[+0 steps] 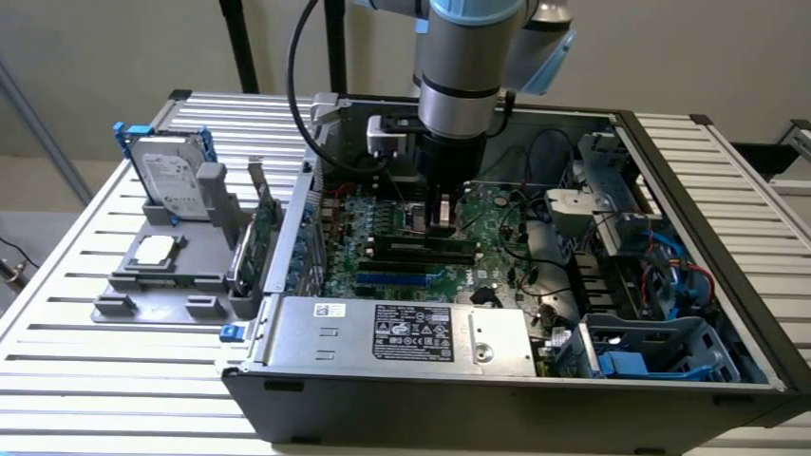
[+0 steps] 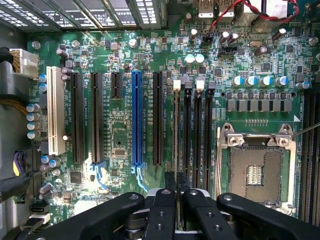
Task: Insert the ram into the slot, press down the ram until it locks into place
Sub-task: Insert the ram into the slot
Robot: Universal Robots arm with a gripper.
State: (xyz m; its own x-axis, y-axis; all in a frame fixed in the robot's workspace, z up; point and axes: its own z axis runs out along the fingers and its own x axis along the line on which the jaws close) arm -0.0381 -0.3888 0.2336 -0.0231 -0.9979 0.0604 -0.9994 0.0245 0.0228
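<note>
Wrist view: my fingers [image 2: 174,187] are almost fully closed, pinching the ram [image 2: 176,140]. It shows edge-on, a thin stick standing along a memory slot [image 2: 176,86] with a white latch at its end. That slot sits between the long black card sockets [image 2: 158,120] and the other memory slots, with the processor socket [image 2: 255,170] just past those. Can't tell if the ram is fully seated or the latch has closed.

Exterior view: my arm [image 1: 462,76] drops straight down into the open computer case [image 1: 380,399] on the slatted desk [image 1: 127,380], with the fingers over the middle of the motherboard [image 1: 393,214].

Handling, my guess: light, stiff and thin, fragile under side load. Best held by the flat faces near the top edge, mid-length, off the contacts. Any push should be square down; a tilt could jam or crack it.
</note>
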